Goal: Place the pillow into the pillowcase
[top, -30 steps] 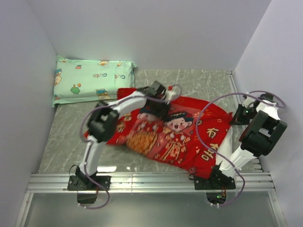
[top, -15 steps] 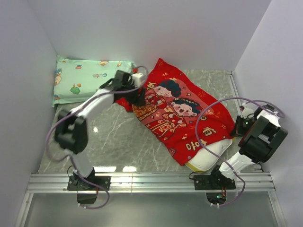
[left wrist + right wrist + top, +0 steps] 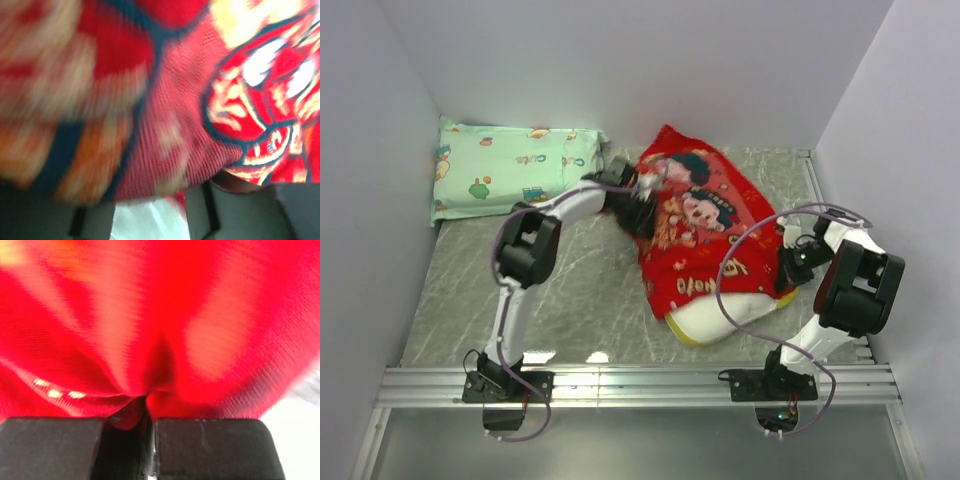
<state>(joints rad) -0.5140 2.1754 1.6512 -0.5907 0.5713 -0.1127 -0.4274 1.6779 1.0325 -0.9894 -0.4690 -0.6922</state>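
The pillow [image 3: 695, 322] is largely enclosed; only its near end is left protruding from the pillowcase [image 3: 695, 235]. The case fabric is pinched by the right gripper [image 3: 150, 421]. The left gripper is about half open.

Word "Cute" printed twice on the green pillow [image 3: 510, 172], gold characters on the pillowcase [image 3: 705, 245], too small to read

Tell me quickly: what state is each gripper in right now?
Left gripper: about half open, close to bunched pillowcase fabric, though the wrist view is blurred.
Right gripper: closed, pinching a fold of the pillowcase.
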